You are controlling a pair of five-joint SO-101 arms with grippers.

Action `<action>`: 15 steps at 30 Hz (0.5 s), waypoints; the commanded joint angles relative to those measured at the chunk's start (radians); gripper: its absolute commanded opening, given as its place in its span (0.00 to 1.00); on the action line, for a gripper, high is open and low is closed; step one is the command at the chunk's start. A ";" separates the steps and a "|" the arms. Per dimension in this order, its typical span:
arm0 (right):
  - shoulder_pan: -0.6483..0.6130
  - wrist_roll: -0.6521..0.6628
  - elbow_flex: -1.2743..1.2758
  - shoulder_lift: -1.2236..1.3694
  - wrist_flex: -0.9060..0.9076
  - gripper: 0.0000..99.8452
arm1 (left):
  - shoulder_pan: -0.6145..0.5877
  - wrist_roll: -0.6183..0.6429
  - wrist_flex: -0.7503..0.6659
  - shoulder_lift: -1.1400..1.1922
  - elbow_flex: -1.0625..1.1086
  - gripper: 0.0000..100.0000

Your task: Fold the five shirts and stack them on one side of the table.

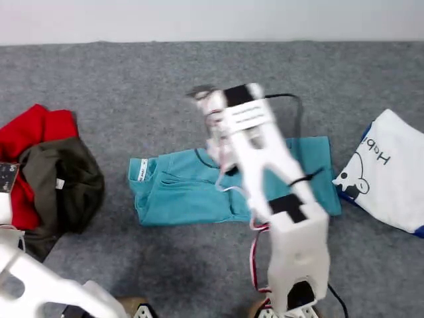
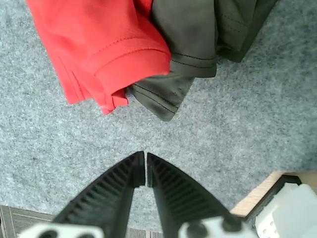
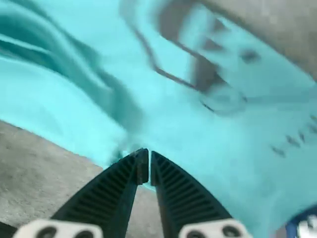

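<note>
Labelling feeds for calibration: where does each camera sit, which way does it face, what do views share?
High view: fixed above, looking down on the table; right arm over the teal shirt, left arm in the lower corner.
Left wrist view: on the left arm, looking past the shut left gripper at the red shirt and dark shirt.
Right wrist view: close over the teal shirt, right gripper shut at its edge.
Shared: high and left wrist both show the red shirt.
</note>
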 commanded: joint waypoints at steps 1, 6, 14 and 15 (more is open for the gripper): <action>0.153 0.046 0.014 -0.074 0.038 0.07 | -0.003 -0.011 -0.014 -0.023 -0.007 0.02; 0.315 0.147 0.014 -0.022 -0.059 0.08 | 0.000 -0.011 -0.014 -0.023 -0.007 0.02; 0.429 0.115 0.011 0.061 -0.177 0.21 | 0.002 -0.012 -0.017 -0.017 -0.007 0.02; 0.429 0.094 0.011 0.071 -0.193 0.21 | 0.002 -0.012 -0.018 -0.017 -0.007 0.02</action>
